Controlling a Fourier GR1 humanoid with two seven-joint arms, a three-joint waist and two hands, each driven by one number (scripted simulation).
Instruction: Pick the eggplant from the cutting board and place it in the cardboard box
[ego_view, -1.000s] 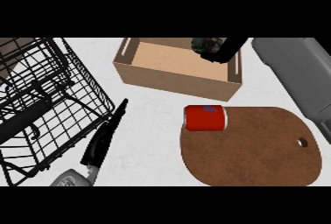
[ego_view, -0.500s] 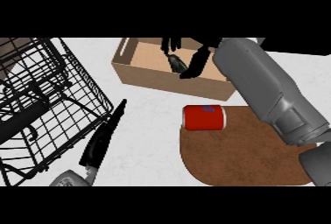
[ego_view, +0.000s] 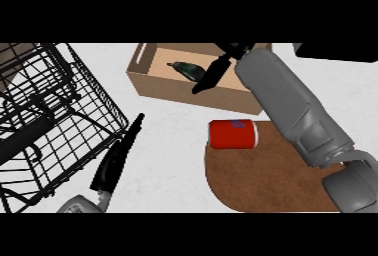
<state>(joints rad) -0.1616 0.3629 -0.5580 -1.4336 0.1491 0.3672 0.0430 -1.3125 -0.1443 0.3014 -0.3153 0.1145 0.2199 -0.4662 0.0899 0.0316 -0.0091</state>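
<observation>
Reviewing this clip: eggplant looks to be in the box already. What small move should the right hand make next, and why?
Probably lift the right hand straight up out of the cardboard box. The eggplant lies inside it, apart from the straightened fingers, so nothing is left to carry; rising first avoids the box wall.

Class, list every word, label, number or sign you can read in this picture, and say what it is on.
None can be read.
Red can: a small bluish mark on its top, too blurred to read.
Cardboard box, cutting board, wire basket: no text shows.
</observation>
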